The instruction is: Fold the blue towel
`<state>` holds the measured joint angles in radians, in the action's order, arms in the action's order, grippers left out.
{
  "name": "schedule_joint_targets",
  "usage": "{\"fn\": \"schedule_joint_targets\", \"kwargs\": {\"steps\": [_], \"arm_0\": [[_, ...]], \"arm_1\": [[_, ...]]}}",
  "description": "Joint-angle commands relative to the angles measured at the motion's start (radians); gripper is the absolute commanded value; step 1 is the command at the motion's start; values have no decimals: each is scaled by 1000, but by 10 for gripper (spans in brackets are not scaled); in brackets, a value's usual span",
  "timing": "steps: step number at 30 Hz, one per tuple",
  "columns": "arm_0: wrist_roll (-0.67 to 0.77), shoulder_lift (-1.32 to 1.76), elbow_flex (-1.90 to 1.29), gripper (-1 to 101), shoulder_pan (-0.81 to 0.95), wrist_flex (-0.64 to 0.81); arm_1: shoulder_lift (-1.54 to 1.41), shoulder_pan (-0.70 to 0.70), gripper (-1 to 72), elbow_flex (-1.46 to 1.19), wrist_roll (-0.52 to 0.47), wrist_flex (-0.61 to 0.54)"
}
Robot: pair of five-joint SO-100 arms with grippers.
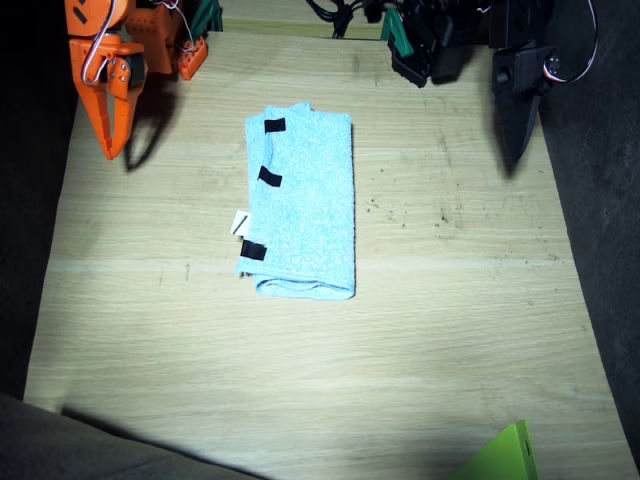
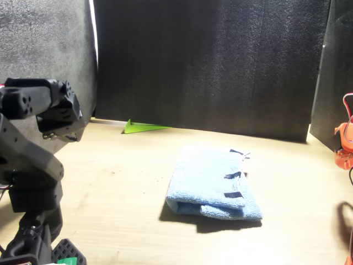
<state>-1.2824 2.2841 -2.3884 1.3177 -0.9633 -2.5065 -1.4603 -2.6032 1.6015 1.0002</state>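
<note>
I judge the folding nearly or fully done: the blue towel [image 1: 305,205] lies in a narrow, layered rectangle near the middle of the desk [image 1: 450,320], black tape marks [image 1: 270,177] showing along one long side and a small white tag [image 1: 239,223] poking out there; in the front view its near end shows stacked, rolled layers [image 2: 212,208]; if I want it neater, I would press the top layer flat and square the edges, coming in low from the taped side and pinching only the upper layer, so the fold beneath does not drag; the right arm's fingers [image 1: 110,125] hang by the desk's far corner, pointing down, closed or nearly so, holding nothing; the left arm's fingers [image 1: 515,115] hang at the opposite far corner, dark against shadow; I cannot tell whether they are parted; both sit well apart from the towel, which lies between them and nearer me; a green wedge [image 1: 505,458] rests at the desk's near edge, clear of everything.
</note>
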Motion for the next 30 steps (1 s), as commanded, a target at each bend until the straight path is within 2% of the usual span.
{"fn": "schedule_joint_targets", "kwargs": {"steps": [1, 5, 7, 9, 10, 11, 15, 17, 18, 20, 21, 25, 30], "arm_0": [[-51, 192, -100, -3, 44, -35], [-98, 431, -227, -3, 32, -137], [-117, 607, -310, -3, 15, -212], [-132, 848, -379, -4, 5, -348], [-141, 893, -379, -4, 0, -397], [-181, 790, -334, 5, -23, -446], [-153, 477, -256, -3, -11, -341], [-153, 554, -275, -3, -15, -370], [-150, 643, -298, -3, -11, -405], [-140, 867, -345, -4, 2, -499], [-133, 891, -350, 66, 6, -523], [-163, 891, -348, 1, -18, -528], [-189, 891, -348, -3, -35, -528]], "arm_1": [[-316, 12, -1, -97, -46, 77], [-641, 26, -1, -179, -92, 258], [-643, 52, -1, -178, -84, 264], [-643, 57, -1, -178, -72, 264], [-641, 60, 60, -184, -51, 264], [-641, 58, 63, -184, -51, 262], [-630, 61, 51, -181, -51, 258], [-643, 64, 29, -184, -51, 264], [-643, 64, 1, -184, -52, 264], [-643, 63, -1, -184, -52, 264], [-643, 97, -1, -176, -55, 299], [-643, 120, -1, -176, -28, 298], [-643, 144, -1, -176, -3, 298]]}}
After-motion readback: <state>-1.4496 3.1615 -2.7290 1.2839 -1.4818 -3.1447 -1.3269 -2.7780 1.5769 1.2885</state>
